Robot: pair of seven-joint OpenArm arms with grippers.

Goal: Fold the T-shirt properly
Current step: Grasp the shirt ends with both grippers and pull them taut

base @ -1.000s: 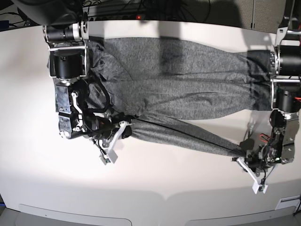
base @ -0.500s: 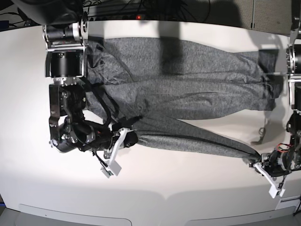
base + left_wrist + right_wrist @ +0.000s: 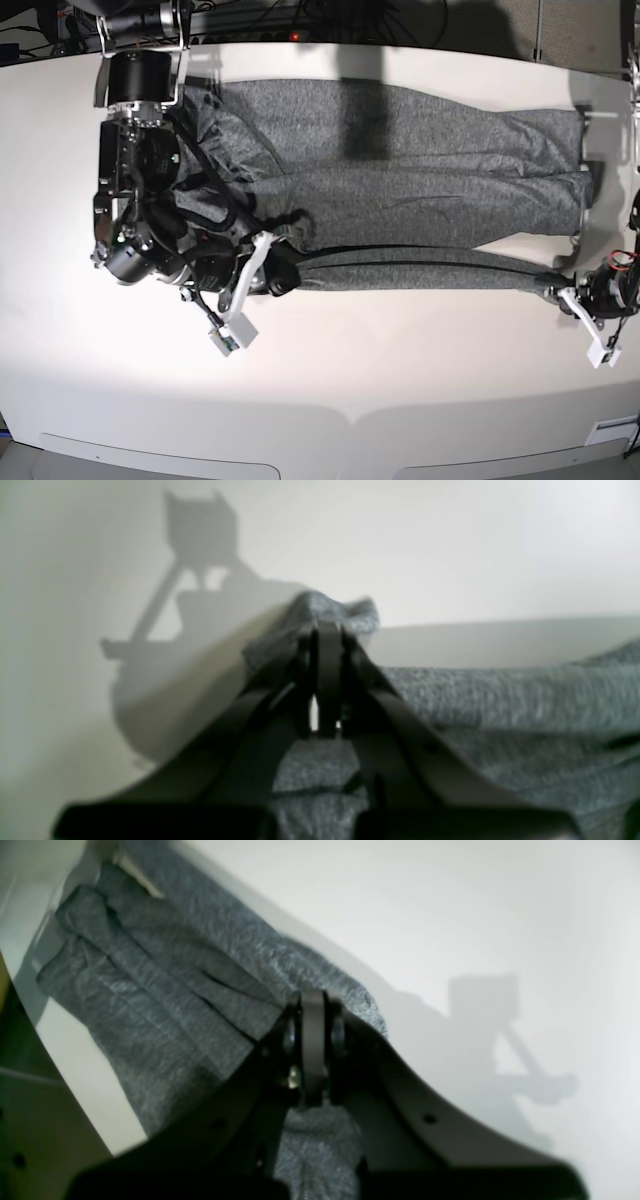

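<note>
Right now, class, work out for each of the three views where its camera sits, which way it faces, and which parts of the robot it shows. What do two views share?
Base: sits high, looks down on the white table, the T-shirt and both arms.
Left wrist: rides the left arm, looks along the left gripper, shut on grey fabric.
Right wrist: rides the right arm, looks along the right gripper, shut on fabric beside folded layers.
Shared: base and both wrist views show the taut strip of shirt that the grippers hold.

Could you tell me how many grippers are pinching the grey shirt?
2: the right gripper pinches the T-shirt at one end of its stretched front strip, the left gripper at the other.
</note>
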